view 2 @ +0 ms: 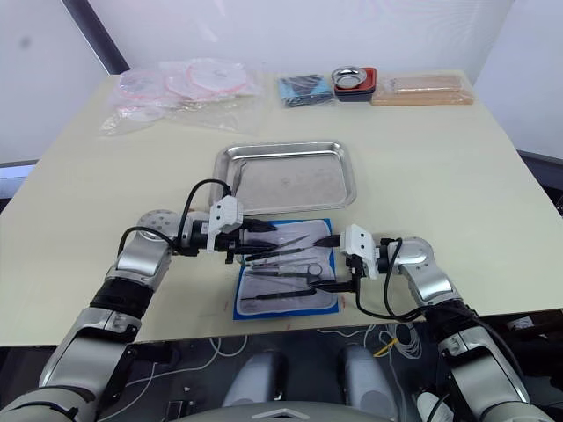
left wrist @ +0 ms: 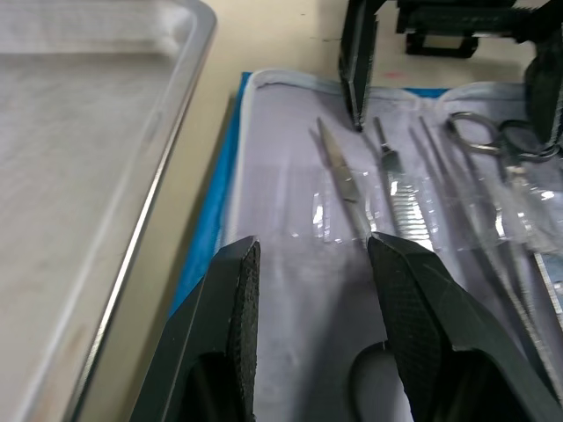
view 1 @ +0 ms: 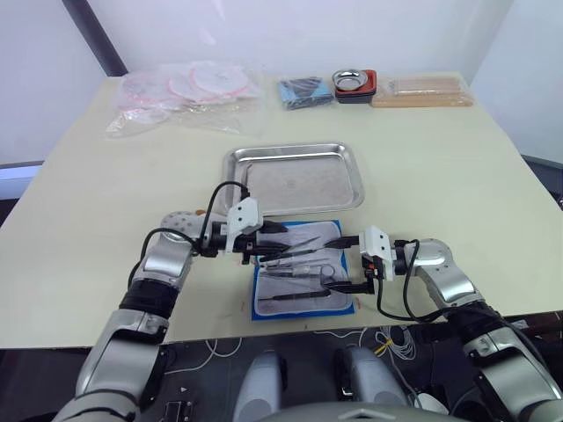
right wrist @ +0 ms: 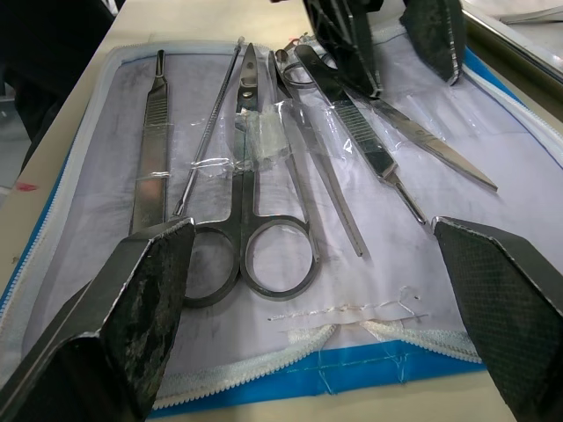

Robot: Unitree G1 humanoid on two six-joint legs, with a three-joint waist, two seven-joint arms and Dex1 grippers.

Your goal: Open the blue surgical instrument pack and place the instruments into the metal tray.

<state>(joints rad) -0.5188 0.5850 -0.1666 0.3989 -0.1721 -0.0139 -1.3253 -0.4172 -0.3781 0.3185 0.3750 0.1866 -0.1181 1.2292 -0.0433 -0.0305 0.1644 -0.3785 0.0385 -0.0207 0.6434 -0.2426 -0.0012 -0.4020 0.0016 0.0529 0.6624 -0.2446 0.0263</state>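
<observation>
both grippers, left gripper (view 1: 274, 237) and right gripper (view 1: 348, 264), hover spread over the pack (view 1: 302, 272).

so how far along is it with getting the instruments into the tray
Done: the flat bright-blue fabric instrument pack lies open on the table, white lining up. In hand: both end effectors are open over it, the left end effector beside a thin silver scissor blade, the right end effector straddling the ring-handled scissors. Left: most of the thin silver instruments are in their clear sleeves, and the shallow rectangular stainless steel tray holds one.

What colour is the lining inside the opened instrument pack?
White-grey lining with a bright blue border, clearest in the right wrist view.
</observation>
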